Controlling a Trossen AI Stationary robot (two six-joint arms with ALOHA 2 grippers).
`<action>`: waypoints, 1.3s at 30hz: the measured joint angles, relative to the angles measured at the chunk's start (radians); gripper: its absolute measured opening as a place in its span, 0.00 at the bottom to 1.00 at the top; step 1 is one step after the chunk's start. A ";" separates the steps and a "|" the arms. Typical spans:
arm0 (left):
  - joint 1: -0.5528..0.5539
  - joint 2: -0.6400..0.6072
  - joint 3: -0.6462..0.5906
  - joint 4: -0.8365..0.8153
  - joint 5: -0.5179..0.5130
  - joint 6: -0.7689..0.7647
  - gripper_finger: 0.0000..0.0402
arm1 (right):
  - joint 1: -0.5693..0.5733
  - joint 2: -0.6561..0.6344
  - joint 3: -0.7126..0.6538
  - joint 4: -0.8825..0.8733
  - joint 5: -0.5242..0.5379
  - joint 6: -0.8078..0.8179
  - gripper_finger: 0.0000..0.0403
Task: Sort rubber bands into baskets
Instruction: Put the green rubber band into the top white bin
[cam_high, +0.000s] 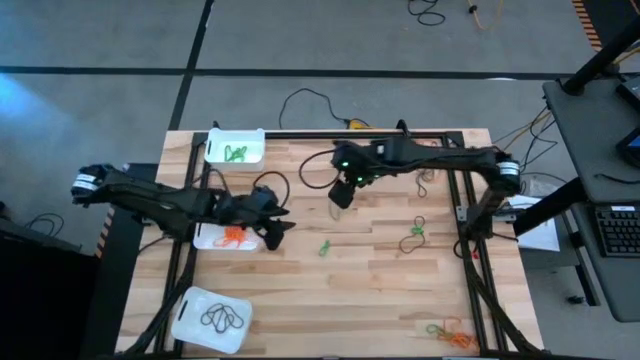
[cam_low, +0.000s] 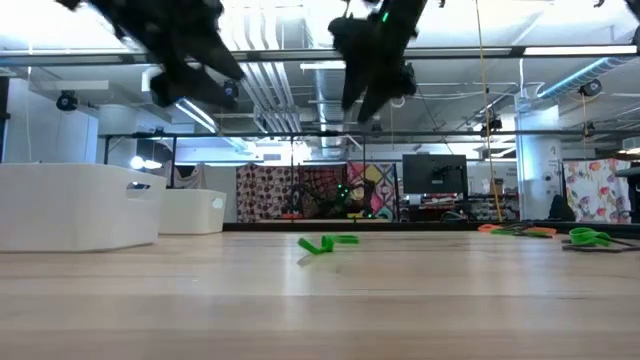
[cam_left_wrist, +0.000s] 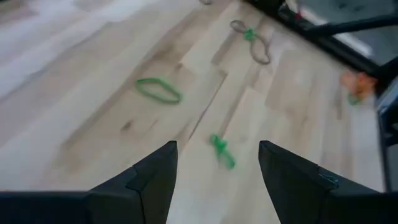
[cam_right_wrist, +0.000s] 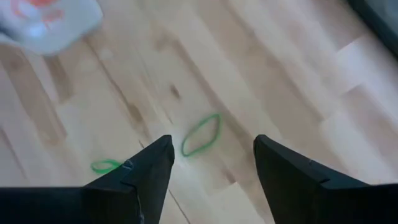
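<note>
Near the middle of the tabletop, a little toward its left edge in the high view, the left gripper hangs above the wood with its jaws spread and nothing between them. It sits just beside the middle basket, which holds orange rubber bands. Its wrist view shows a twisted green band lying on the boards between the fingers, and a flat green loop farther off.

The right gripper hovers over the far half of the tabletop, near its centre line, with jaws also apart and empty. Its wrist view looks down on a green loop lying on the wood between the fingers, with a smaller green band off to one side.

At the far left corner stands a basket with green bands in it. At the near left corner a third basket holds black bands.

Loose bands are scattered toward the right edge: a dark and green tangle, and an orange and green cluster at the near right corner, whose exact makeup is probably too small to sort out here. In the low view both grippers hang well above the surface, apart from the green band lying on it.
</note>
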 joint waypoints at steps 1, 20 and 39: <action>0.020 0.018 -0.024 0.046 0.007 0.008 0.52 | 0.007 -0.027 0.000 -0.002 0.024 0.000 0.54; 0.215 0.602 0.245 0.130 0.059 0.160 0.52 | 0.045 -0.272 -0.004 -0.063 0.280 -0.175 0.54; 0.212 1.004 0.600 0.020 0.133 0.151 0.52 | -0.029 -0.285 -0.020 -0.193 0.375 -0.408 0.54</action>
